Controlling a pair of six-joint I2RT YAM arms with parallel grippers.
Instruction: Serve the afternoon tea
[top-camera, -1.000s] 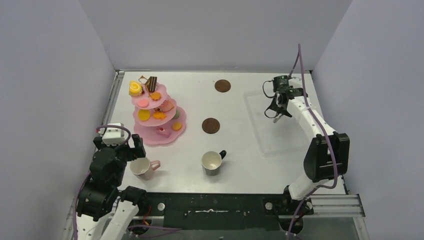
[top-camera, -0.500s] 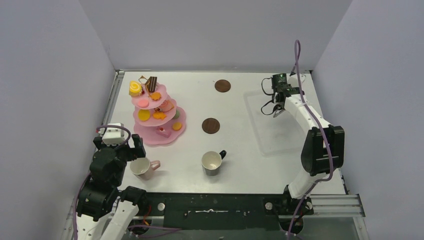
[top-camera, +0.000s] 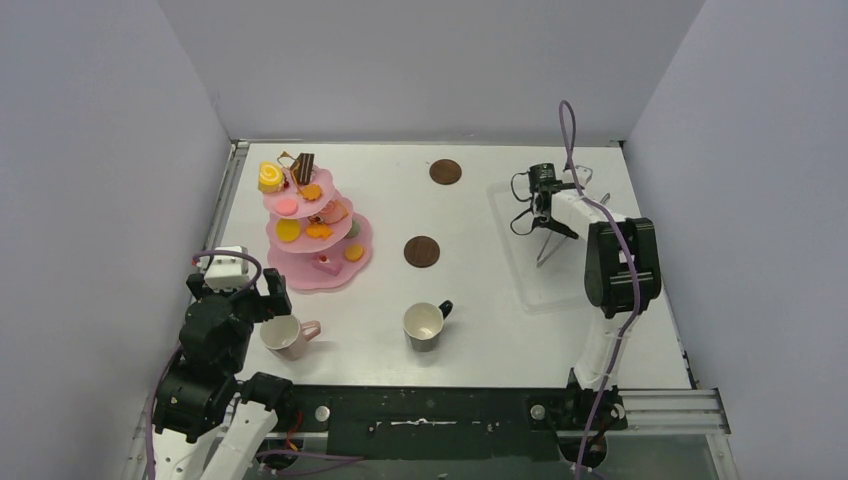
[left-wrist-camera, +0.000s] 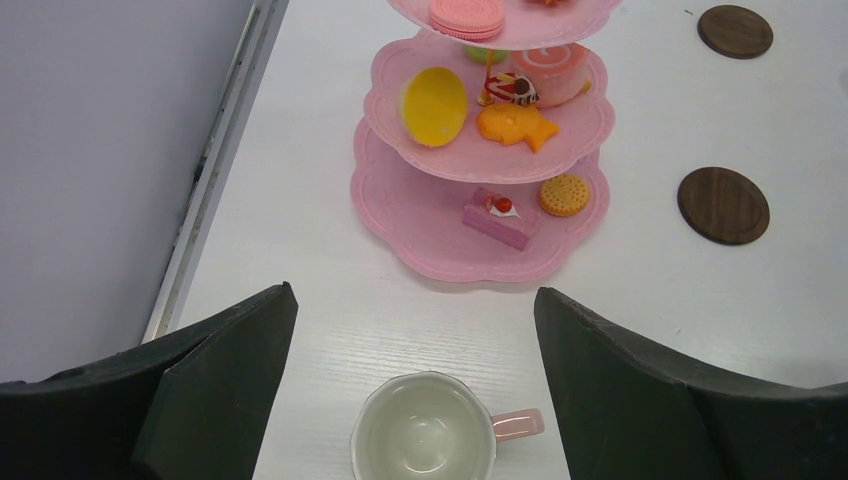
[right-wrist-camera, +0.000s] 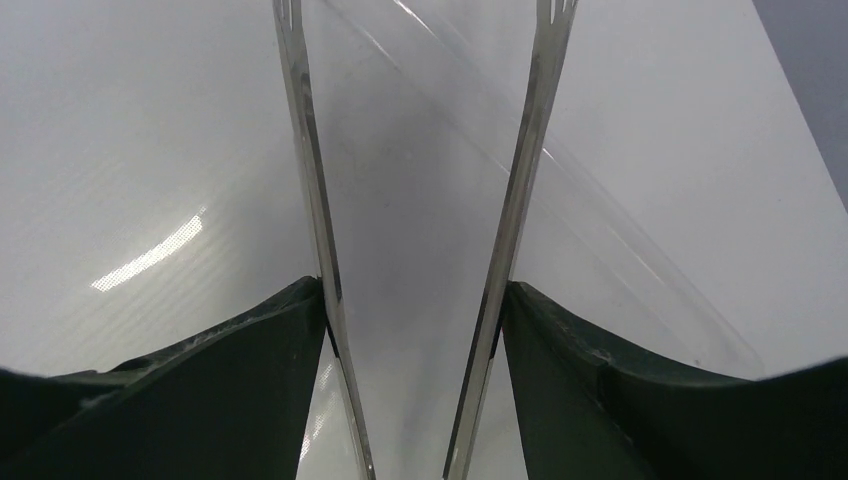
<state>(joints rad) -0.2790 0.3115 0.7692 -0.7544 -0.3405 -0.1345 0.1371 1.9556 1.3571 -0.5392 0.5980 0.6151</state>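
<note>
The pink three-tier stand (top-camera: 318, 235) (left-wrist-camera: 480, 150) carries several toy pastries at the left of the table. A pink mug (top-camera: 285, 337) (left-wrist-camera: 425, 440) stands upright near the front left, directly below my left gripper (top-camera: 258, 300) (left-wrist-camera: 414, 295), whose jaws are wide open around nothing. The black mug (top-camera: 425, 326) stands near the front centre. Two brown coasters (top-camera: 445, 171) (top-camera: 421, 251) lie bare in mid-table. My right gripper (top-camera: 545, 212) (right-wrist-camera: 415, 290) is partly open around the metal tongs (top-camera: 545, 248) (right-wrist-camera: 310, 150), one finger pressing on each arm, with the tips pointing down over the clear tray.
The clear plastic tray (top-camera: 520, 285) (right-wrist-camera: 640, 270) lies at the right under the tongs. Grey walls close in the table at the left, back and right. A metal rail (left-wrist-camera: 215, 170) runs along the left edge.
The right arm has folded in and swung left, bringing the tongs down over the tray. Its jaws stand a little wider with the tongs spread. The left arm has not moved.
</note>
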